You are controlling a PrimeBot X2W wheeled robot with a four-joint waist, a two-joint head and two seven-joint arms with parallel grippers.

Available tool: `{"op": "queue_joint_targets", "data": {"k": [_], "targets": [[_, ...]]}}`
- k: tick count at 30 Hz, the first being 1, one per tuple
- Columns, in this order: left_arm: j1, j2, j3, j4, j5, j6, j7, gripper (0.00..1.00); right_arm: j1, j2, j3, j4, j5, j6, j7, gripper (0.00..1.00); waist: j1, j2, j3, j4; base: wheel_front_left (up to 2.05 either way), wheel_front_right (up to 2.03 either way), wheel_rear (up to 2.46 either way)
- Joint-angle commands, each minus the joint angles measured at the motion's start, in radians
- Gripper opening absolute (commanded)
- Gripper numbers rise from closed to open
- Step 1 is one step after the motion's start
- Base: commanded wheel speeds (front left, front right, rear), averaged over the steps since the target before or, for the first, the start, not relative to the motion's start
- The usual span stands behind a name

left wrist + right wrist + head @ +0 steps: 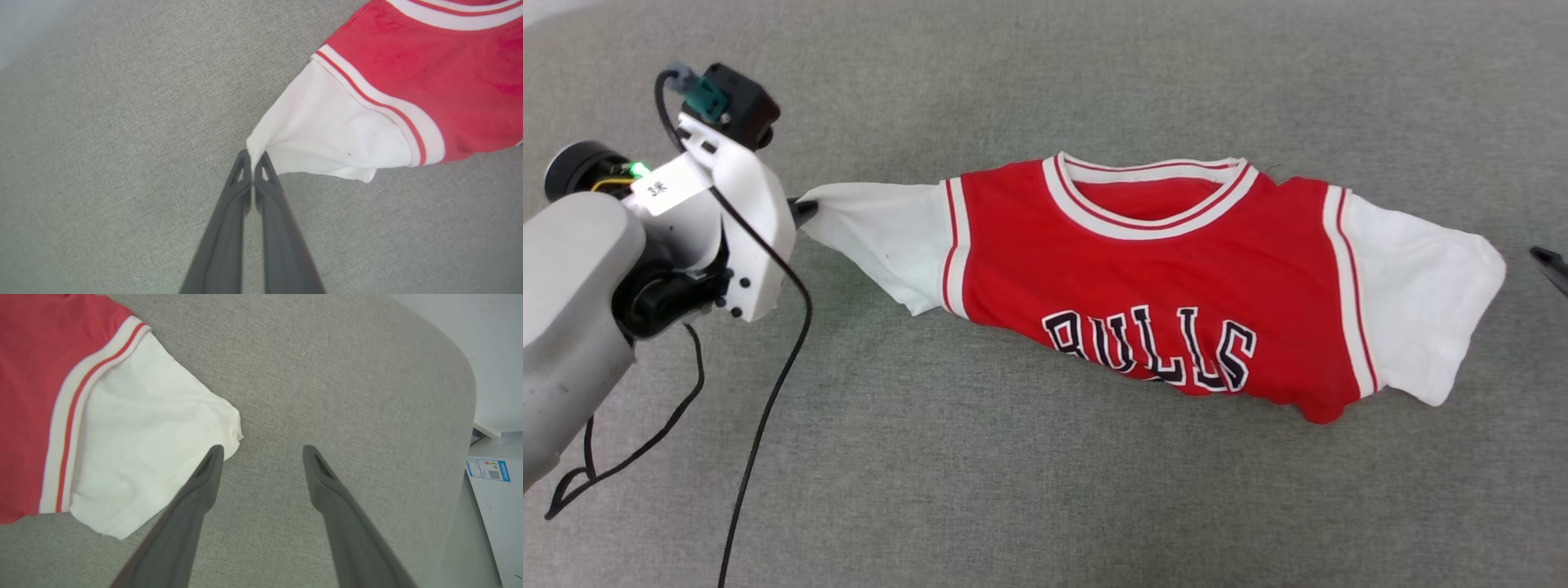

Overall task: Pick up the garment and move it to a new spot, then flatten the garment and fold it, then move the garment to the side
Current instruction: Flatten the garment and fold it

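Note:
The garment [1160, 278], a red jersey with white sleeves and black "BULLS" lettering, lies on the grey surface, its lower part folded under. My left gripper [803, 209] is shut on the tip of the garment's left white sleeve [327, 139], pulling it out to a point; in the left wrist view the gripper [253, 157] pinches the cloth between both fingers. My right gripper [263, 451] stands open just off the right white sleeve [147, 441], nothing between its fingers; one fingertip [1550, 265] shows at the head view's right edge.
Grey fabric surface [1013, 490] spreads all around the garment. Its rounded edge [470, 388] lies to the right in the right wrist view, with a white object bearing a blue label [488, 469] beyond it. A black cable [768, 392] hangs from my left arm.

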Motion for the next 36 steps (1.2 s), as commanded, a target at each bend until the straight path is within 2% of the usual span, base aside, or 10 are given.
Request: {"op": "queue_joint_targets", "data": {"k": [1,4,7,14,19,20,21,29,36], "targets": [[-0.017,-0.003,-0.001,-0.007,0.009,0.0,-0.007,0.0,-0.02,-0.008,0.011,0.012,0.01,-0.001,0.03,1.0,0.0,0.0,0.022,0.017,0.0,0.0,0.0],[-0.036,-0.025,0.0,-0.026,0.02,0.0,-0.019,0.0,-0.063,-0.018,0.045,0.05,0.025,-0.001,0.118,1.0,0.0,0.0,0.048,0.037,0.0,0.0,0.0],[-0.052,-0.037,0.002,-0.038,0.028,0.0,-0.029,0.0,-0.09,0.003,0.067,0.093,0.037,-0.001,0.154,1.0,0.0,0.0,0.072,0.054,0.0,0.0,0.0],[-0.067,-0.053,0.001,-0.047,0.033,0.0,-0.047,0.0,-0.085,0.089,0.124,0.216,0.057,-0.001,0.145,1.0,0.0,0.0,0.104,0.071,0.0,0.0,0.0],[-0.055,-0.052,-0.006,-0.037,0.025,0.0,-0.058,0.0,-0.014,0.098,0.225,0.248,0.075,0.005,0.133,1.0,0.0,0.0,0.105,0.067,0.0,0.0,0.0],[-0.052,-0.051,-0.007,-0.035,0.022,0.0,-0.06,0.0,-0.019,0.093,0.233,0.243,0.068,0.005,0.107,0.25,0.0,0.0,0.102,0.064,0.0,0.0,0.0],[-0.049,-0.048,-0.008,-0.032,0.02,0.0,-0.061,0.0,-0.029,0.089,0.239,0.243,0.067,0.005,0.085,0.0,0.0,0.0,0.098,0.06,0.0,0.0,0.0],[-0.032,-0.045,-0.02,-0.019,0.027,0.0,-0.119,0.0,-0.159,0.036,0.222,0.258,0.051,-0.001,-0.119,0.0,0.0,0.0,0.005,0.027,0.0,0.0,0.0],[-0.028,-0.019,-0.019,-0.055,0.047,0.0,-0.212,0.0,-0.163,-0.016,0.243,0.229,0.084,-0.001,-0.267,0.0,0.0,0.0,-0.107,0.007,0.0,0.0,0.0]]}}
